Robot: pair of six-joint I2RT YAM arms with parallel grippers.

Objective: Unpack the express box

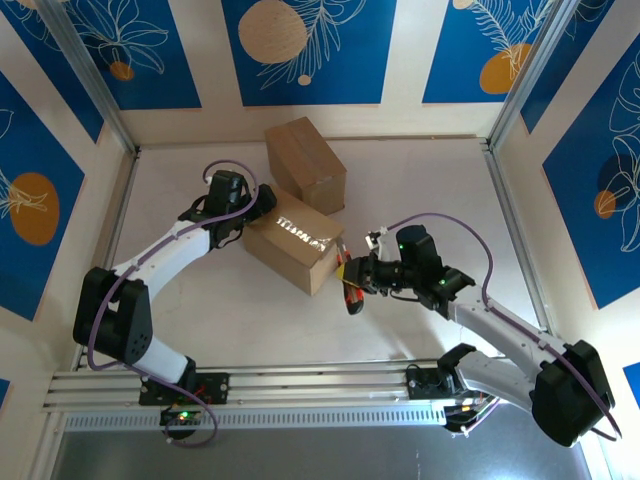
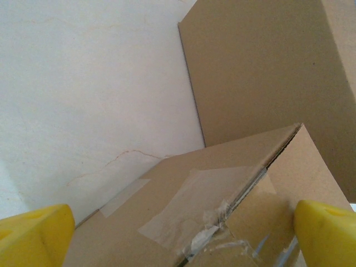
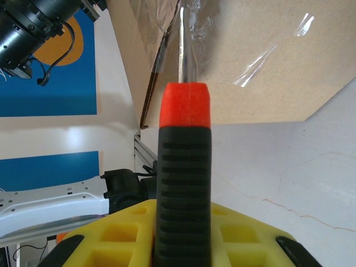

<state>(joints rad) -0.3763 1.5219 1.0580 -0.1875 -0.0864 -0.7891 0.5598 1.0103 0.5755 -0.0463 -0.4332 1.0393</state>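
A: Where do we have the box?
B: Mid surface, lying skewed. A 2nd box stands just behind it, right at its far corner. Both are plain brown cardboard.
A: Condition?
B: Top flaps lie flat. Clear tape runs along the seam and over the end. We see it wrinkled and bunched up at the seam, w/ glare on top in the overhead view.
A: Left pincer?
B: Spread wide, yellow tips on either side of the frame w/ the box's taped left end between them. Whether they touch the cardboard, we can't tell.
A: Right pincer?
B: Pinching a utility knife by its black ribbed handle w/ red collar. The metal blade points at the box's right end, and the tip sits at the flap edge beside the tape. A thin dark gap shows along that edge.
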